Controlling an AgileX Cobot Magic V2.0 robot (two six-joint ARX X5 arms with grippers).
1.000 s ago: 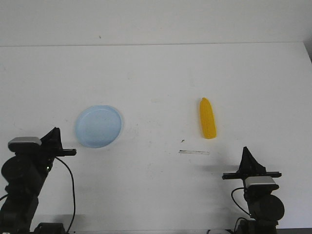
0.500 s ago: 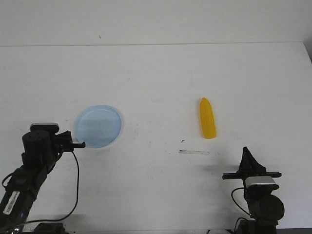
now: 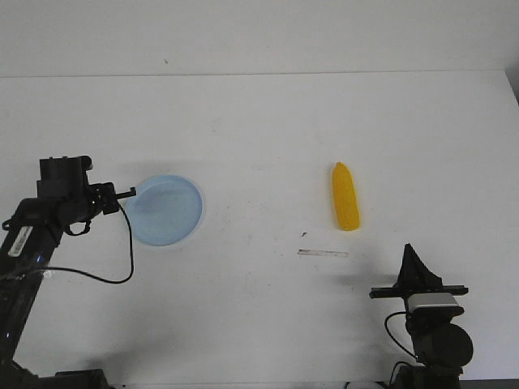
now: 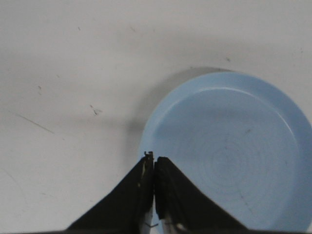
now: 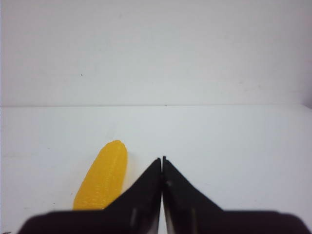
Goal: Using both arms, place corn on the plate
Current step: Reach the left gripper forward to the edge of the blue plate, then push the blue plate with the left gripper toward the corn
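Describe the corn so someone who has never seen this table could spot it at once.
On the white table, look right of centre, far across from the pale blue plate. The corn lies there alone, beyond the right gripper. It is the only bright yellow thing, elongated with one tapered end.

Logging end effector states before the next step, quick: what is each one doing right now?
Left end effector: closed, holding nothing, at the plate's rim.
Right end effector: closed, holding nothing, the corn lying apart from it.
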